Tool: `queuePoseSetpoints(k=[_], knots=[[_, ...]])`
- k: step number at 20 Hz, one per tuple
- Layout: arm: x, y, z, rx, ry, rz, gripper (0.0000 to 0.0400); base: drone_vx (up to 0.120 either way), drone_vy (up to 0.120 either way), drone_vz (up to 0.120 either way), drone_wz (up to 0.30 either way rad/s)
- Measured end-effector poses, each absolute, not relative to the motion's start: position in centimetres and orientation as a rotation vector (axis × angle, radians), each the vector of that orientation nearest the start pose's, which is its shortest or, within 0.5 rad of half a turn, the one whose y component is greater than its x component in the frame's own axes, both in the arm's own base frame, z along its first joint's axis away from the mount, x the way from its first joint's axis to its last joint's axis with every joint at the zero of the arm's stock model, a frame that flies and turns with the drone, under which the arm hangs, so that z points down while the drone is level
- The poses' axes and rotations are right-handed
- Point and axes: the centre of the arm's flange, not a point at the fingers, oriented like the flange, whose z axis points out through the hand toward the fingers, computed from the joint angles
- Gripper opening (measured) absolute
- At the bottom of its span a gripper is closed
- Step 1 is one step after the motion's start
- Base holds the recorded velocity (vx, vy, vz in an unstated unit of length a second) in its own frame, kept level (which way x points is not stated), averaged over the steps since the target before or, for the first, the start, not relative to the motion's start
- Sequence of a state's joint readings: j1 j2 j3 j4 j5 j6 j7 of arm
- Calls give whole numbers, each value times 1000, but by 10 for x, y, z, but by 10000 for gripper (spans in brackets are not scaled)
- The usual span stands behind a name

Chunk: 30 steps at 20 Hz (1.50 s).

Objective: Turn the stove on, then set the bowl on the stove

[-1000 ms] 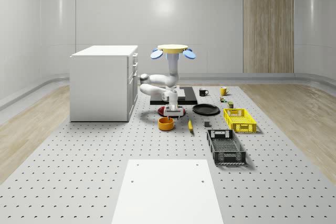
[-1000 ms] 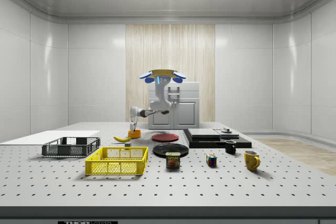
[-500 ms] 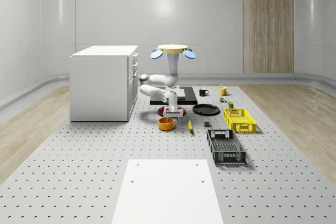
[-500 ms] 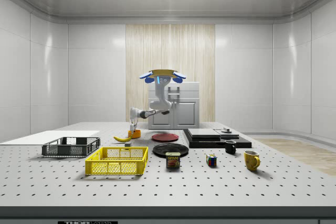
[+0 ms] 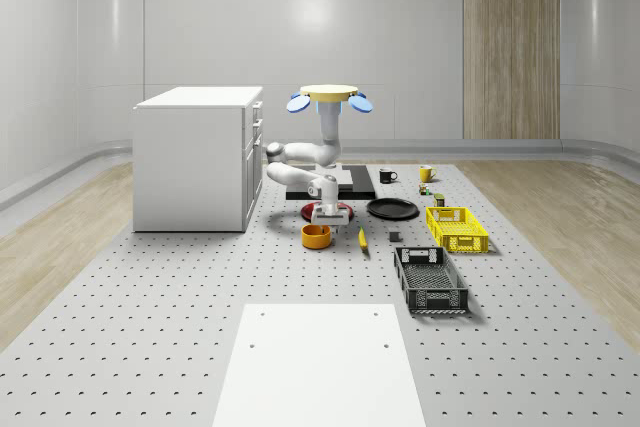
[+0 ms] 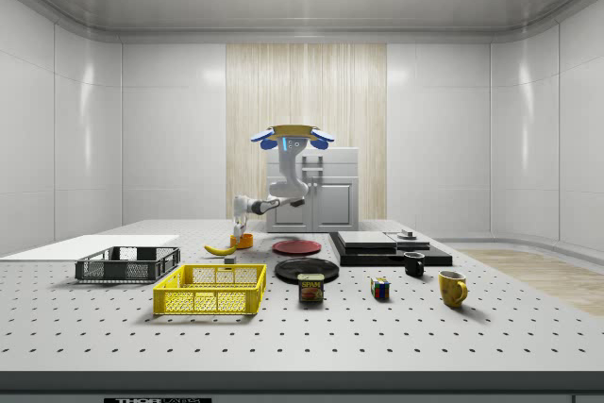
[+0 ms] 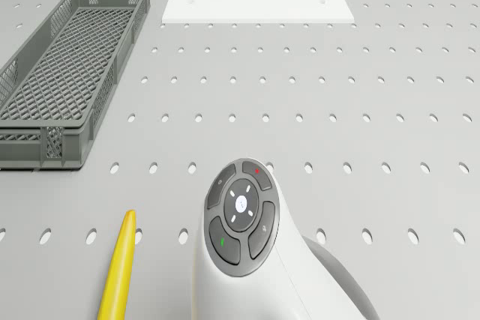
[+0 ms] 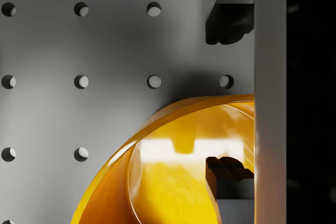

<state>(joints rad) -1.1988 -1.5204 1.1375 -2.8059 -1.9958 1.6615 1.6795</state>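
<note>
the drone (image 5: 330, 97) hovers above the worktop (image 5: 150, 327) by the stove (image 5: 352, 183), arm bent down toward the orange bowl (image 5: 316, 235). the jaws (image 5: 328, 215) stand open astride the bowl's rim (image 8: 157, 124), one finger (image 8: 228, 182) inside and one (image 8: 228, 24) outside. the bowl sits on the worktop beside the banana (image 5: 362, 238), apart from the stove.

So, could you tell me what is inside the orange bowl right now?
One gripper finger reaches inside the glossy orange bowl, the other stands outside its rim. No contents show, but the gripper hides part of the interior.
</note>
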Motion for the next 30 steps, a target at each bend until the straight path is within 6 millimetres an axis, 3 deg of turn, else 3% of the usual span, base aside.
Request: queuePoseSetpoints(k=[3, 8, 18, 23, 30], knots=[[307, 2, 560, 1, -2, 786, 173, 0, 0, 0, 0], [307, 2, 561, 1, -2, 786, 121, 0, 0, 0, 0], [307, 2, 551, 1, -2, 786, 102, 0, 0, 0, 0], [307, 2, 533, 1, -2, 786, 100, 8, 32, 112, 0], [307, 2, 523, 1, -2, 786, 100, -120, 120, 120, 0]])
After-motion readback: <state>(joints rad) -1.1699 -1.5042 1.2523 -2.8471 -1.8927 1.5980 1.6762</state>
